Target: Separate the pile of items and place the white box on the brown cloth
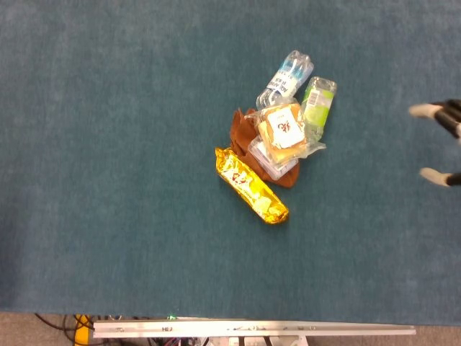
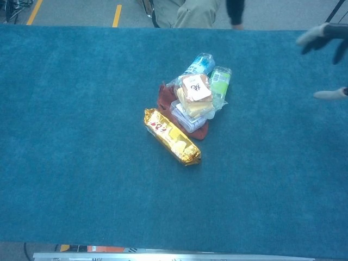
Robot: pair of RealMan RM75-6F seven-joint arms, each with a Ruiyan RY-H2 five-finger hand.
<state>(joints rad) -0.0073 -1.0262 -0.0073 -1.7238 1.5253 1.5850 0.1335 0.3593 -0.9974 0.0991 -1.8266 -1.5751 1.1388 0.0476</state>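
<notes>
The pile sits mid-table. A brown cloth (image 1: 243, 130) (image 2: 164, 99) lies at the bottom of it, and a white clear-lidded box (image 1: 261, 156) (image 2: 181, 117) rests on the cloth. An orange sandwich pack (image 1: 282, 130) (image 2: 194, 92) lies on top of the box. Behind them are a water bottle (image 1: 288, 76) (image 2: 199, 64) and a green packet (image 1: 318, 104) (image 2: 219, 81). A gold snack bag (image 1: 251, 185) (image 2: 172, 137) lies at the front left of the cloth. My right hand (image 1: 448, 117) (image 2: 322, 37) enters at the right edge, fingers spread, holding nothing, well right of the pile. My left hand is out of sight.
Teal cloth covers the table (image 1: 108, 180). A metal rail (image 1: 252, 329) runs along the near edge. Beyond the far edge, a person's legs (image 2: 187, 11) and an arm (image 2: 235, 12) show in the chest view.
</notes>
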